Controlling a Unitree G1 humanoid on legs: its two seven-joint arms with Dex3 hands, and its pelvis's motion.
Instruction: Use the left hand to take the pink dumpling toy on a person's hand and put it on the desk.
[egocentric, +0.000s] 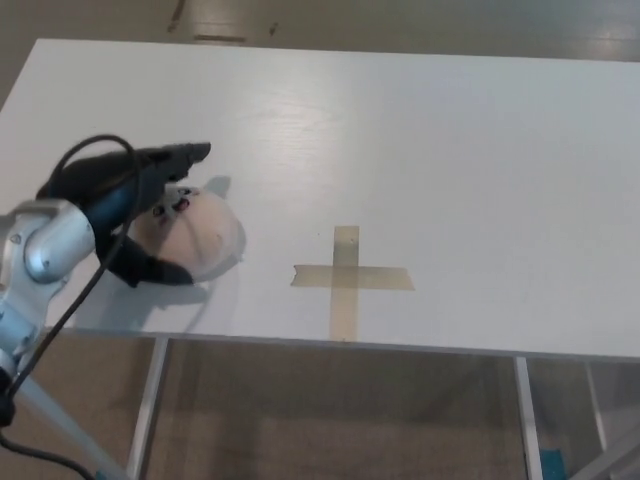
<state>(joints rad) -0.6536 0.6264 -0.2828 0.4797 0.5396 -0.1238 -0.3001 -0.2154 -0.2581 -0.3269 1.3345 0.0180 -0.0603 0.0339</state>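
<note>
- Left hand (128, 215) has its fingers spread wide, one above and one below the pink dumpling toy (192, 232).
- Toy sits on the white surface (450, 150), left of the tape cross (348, 277).
- Best to pull the hand straight back and not bump the toy.

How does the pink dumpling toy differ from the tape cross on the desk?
The pink dumpling toy is rounded and bulging; the tape cross lies flat. The toy is pale pink, the cross dull tan. The toy sits beside the left hand, whose fingers are spread; the cross lies apart, untouched. Both rest on the white desk.
</note>
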